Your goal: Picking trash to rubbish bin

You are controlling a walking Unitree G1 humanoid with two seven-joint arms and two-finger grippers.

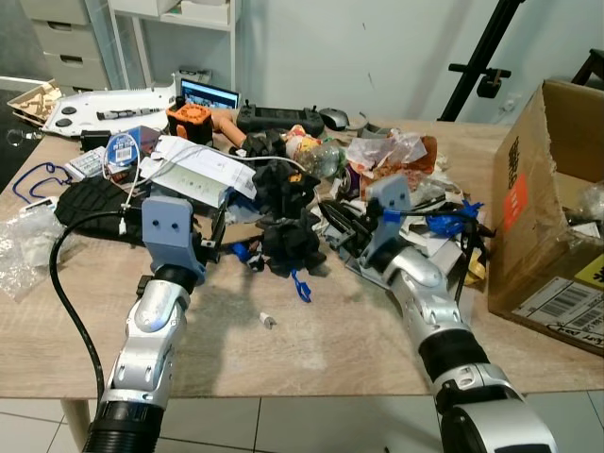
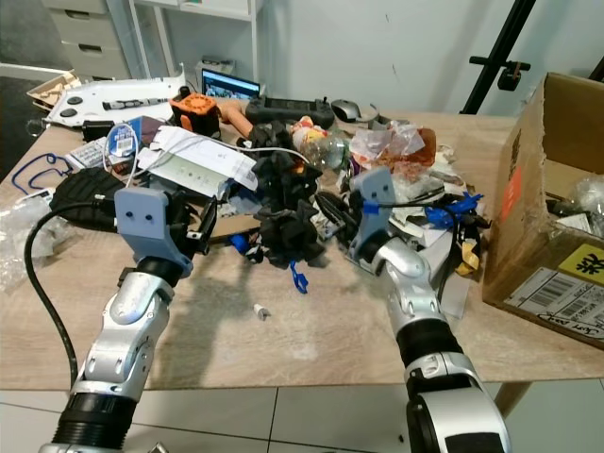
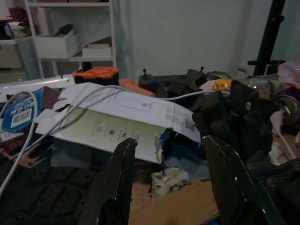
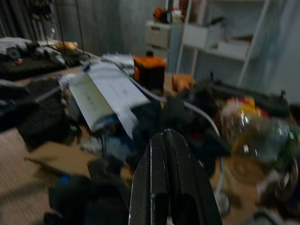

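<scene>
The trash lies heaped across the light wooden counter (image 1: pixel 311 349): a flattened white printed carton (image 3: pixel 126 117), black crumpled foam scraps (image 1: pixel 293 236) and a clear plastic bottle (image 1: pixel 326 156). The left claw (image 3: pixel 171 154), fingers spread wide, faces the carton's torn edge. The right claw (image 4: pixel 168 154), pressed closed on nothing, hovers near the foam. Best slide 1 left finger under the carton, pinch firmly, then lift clear of the white cable (image 3: pixel 65 117). The brown cardboard box (image 1: pixel 552 208) stands at the right.
</scene>
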